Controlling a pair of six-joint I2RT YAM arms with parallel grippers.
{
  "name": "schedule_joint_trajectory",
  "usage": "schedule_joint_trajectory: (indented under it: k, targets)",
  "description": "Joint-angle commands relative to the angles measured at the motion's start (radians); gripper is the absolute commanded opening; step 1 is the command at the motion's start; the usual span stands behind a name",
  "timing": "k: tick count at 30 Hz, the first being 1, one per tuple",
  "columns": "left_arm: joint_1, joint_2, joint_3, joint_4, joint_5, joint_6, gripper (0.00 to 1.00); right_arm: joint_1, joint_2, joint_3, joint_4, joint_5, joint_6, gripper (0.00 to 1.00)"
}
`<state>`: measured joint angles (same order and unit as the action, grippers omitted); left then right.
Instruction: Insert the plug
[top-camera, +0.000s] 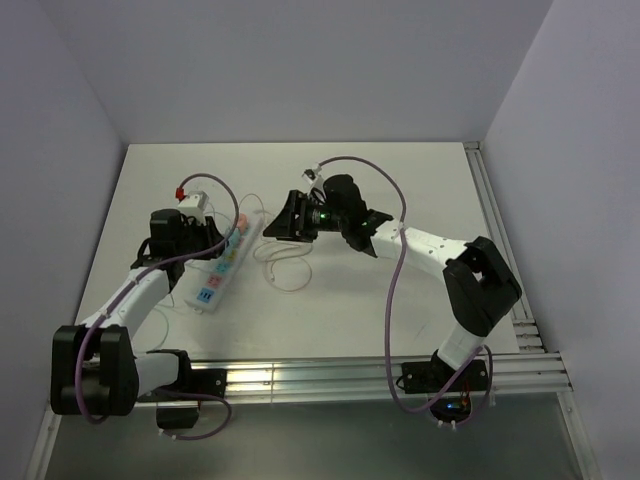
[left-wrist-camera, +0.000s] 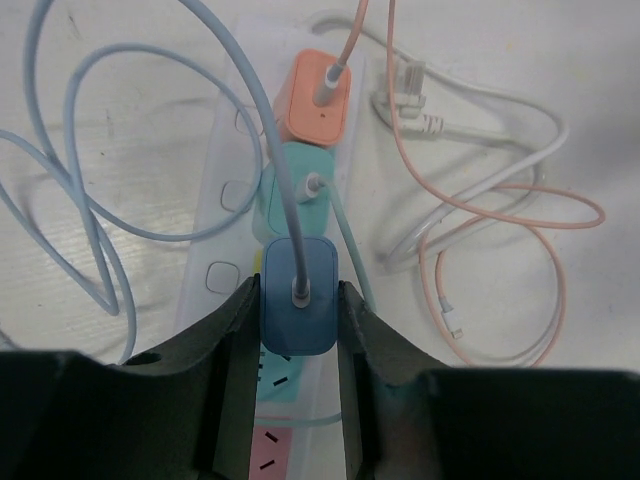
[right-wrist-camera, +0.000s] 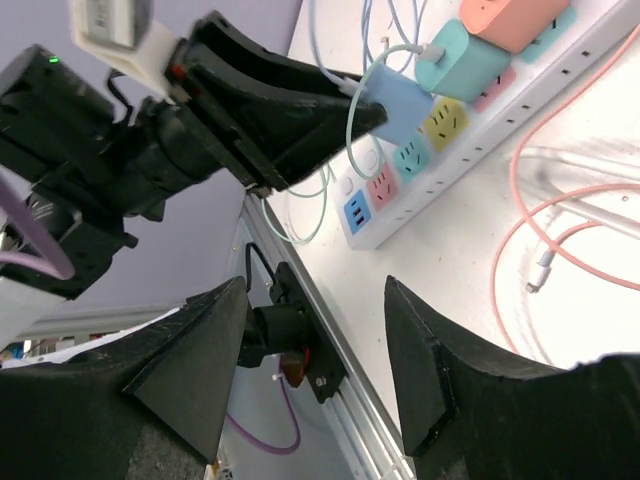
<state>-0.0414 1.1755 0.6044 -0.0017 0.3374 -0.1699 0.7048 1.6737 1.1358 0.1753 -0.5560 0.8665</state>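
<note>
A white power strip (top-camera: 222, 268) lies at the left of the table, with coloured sockets. An orange plug (left-wrist-camera: 320, 98) and a teal plug (left-wrist-camera: 300, 190) sit in it. My left gripper (left-wrist-camera: 298, 288) is shut on a blue plug (left-wrist-camera: 298, 297), held over the strip (left-wrist-camera: 225, 200) right next to the teal plug. I cannot tell whether its prongs are in a socket. The right wrist view shows the blue plug (right-wrist-camera: 400, 105) at the yellow socket. My right gripper (right-wrist-camera: 315, 290) is open and empty, hovering right of the strip (top-camera: 283, 222).
Pink (left-wrist-camera: 500, 200) and white (left-wrist-camera: 480, 130) cables loop on the table right of the strip. Light blue cables (left-wrist-camera: 90, 200) loop on its left. An aluminium rail (top-camera: 300, 375) runs along the near edge. Walls close in the table's sides.
</note>
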Motion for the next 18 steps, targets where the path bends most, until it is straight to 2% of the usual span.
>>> schedule_joint_trajectory:
  k: [1, 11, 18]
  targets:
    - [-0.015, 0.038, 0.012, 0.022, -0.003, 0.067, 0.0, -0.011, -0.022, -0.042, 0.062, -0.015, -0.011, 0.64]
    - [-0.015, 0.038, -0.008, 0.042, -0.074, 0.096, 0.0, -0.037, -0.042, -0.099, 0.098, -0.042, -0.015, 0.63]
    - [-0.015, 0.039, -0.037, 0.1, -0.071, 0.079, 0.0, -0.047, -0.048, -0.117, 0.121, -0.051, -0.011, 0.63]
